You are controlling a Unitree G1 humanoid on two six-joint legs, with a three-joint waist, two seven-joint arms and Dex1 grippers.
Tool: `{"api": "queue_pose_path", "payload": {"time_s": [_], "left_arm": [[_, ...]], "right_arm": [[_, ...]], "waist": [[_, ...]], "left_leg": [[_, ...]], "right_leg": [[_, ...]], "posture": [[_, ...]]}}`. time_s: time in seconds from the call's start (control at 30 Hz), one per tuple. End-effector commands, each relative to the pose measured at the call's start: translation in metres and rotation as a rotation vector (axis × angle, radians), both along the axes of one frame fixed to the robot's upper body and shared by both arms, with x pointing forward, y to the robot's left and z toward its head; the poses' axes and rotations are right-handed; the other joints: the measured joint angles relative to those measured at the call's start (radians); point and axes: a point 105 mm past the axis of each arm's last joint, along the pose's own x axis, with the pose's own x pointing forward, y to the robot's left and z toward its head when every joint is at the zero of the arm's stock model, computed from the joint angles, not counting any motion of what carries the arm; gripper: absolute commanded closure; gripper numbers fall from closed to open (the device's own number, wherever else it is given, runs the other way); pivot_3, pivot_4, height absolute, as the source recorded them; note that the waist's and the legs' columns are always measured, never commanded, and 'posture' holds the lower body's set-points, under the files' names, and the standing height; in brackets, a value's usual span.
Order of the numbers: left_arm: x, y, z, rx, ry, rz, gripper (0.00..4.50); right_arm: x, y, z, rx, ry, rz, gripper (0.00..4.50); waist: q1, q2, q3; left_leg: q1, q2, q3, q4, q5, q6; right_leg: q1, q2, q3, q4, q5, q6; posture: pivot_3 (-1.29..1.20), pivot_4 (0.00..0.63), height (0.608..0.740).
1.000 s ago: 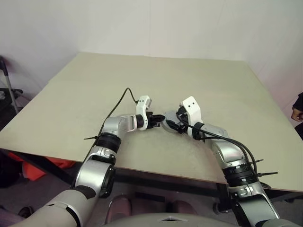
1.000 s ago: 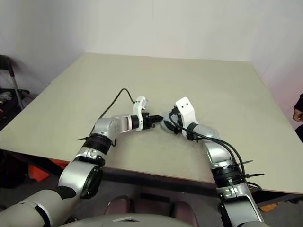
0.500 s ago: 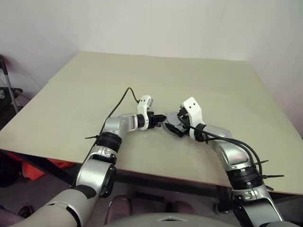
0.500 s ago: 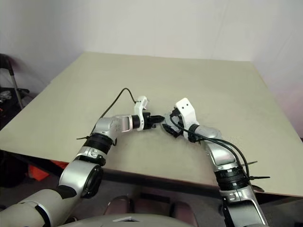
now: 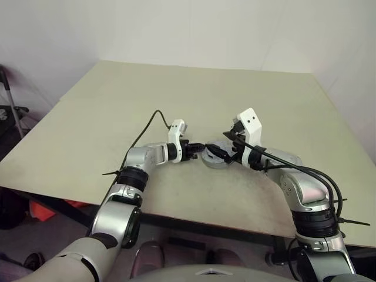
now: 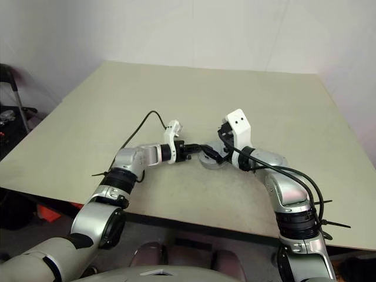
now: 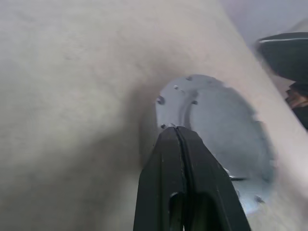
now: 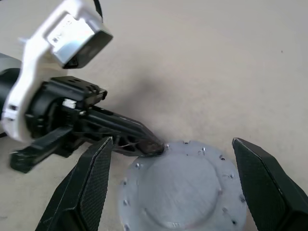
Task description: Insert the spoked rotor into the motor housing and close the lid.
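Your lid [image 8: 185, 185] lies flat on the bench [image 5: 194, 100], a grey notched disc toward the near edge and roughly midway between the left and right edges; it seems to sit on top of a round part beneath it, though you cannot tell what that part is from here. Your left gripper [image 5: 200, 148] reaches in from the left with its fingers [image 7: 185, 178] pressed tightly together, holding nothing, and their joined tip touches the lid's rim on its left side. Your right gripper [image 8: 178, 185] hangs above the lid from the right, its fingers [image 8: 89, 180] spread wide to either side of the disc and gripping nothing; both stand clear of the rim. In the head views the two grippers meet over the lid, the left one low and nearly level, the right one angled downward. A black cable [image 5: 147, 126] loops back from the left wrist across the bench.
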Motion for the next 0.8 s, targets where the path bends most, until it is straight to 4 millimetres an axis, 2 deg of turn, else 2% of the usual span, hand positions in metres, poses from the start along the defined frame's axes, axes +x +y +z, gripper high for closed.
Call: {"api": "queue_pose_path", "payload": {"time_s": [0.03, 0.27, 0.43, 0.6, 0.8], "left_arm": [[-0.009, -0.006, 0.005, -0.054, 0.017, -0.049, 4.50], [-0.009, -0.005, 0.004, -0.042, 0.022, -0.035, 4.50], [-0.008, -0.002, 0.002, -0.030, 0.021, -0.021, 4.50], [-0.008, 0.000, 0.001, -0.027, 0.023, -0.013, 4.50], [-0.006, 0.003, 0.000, -0.020, 0.017, 0.002, 4.50]], "right_arm": [[-0.002, -0.001, 0.016, 0.016, -0.053, -0.001, 0.03], [-0.005, -0.012, 0.021, 0.133, 0.033, -0.057, 0.03], [-0.007, -0.036, 0.021, 0.318, 0.219, -0.167, 0.03], [-0.015, -0.052, -0.001, 0.441, 0.471, -0.253, 0.03], [-0.016, -0.054, -0.024, 0.496, 0.602, -0.317, 0.03]], "waist": [[-0.001, 0.002, 0.001], [0.003, 0.003, 0.003], [0.003, 0.003, 0.003], [0.002, 0.004, 0.003], [0.003, 0.006, 0.003]], "left_leg": [[0.000, 0.000, 0.000, 0.000, 0.000, 0.000], [-0.002, -0.001, 0.000, 0.000, 0.000, 0.000], [-0.002, -0.001, 0.000, 0.000, 0.000, 0.000], [0.000, -0.001, 0.000, 0.000, 0.000, -0.001], [-0.001, -0.001, 0.000, 0.000, 0.001, -0.001]], "right_leg": [[0.000, 0.000, 0.000, 0.000, 0.000, 0.000], [-0.002, 0.000, 0.000, 0.000, 0.000, 0.000], [-0.002, 0.000, 0.000, 0.001, 0.000, 0.000], [-0.002, 0.000, 0.000, 0.002, 0.000, 0.000], [-0.002, -0.001, 0.000, 0.003, 0.000, 0.000]], "posture": [[0.00, 0.000, 0.740], [0.00, 0.000, 0.740], [0.00, 0.000, 0.740], [0.00, 0.000, 0.740], [0.00, 0.000, 0.740]]}}
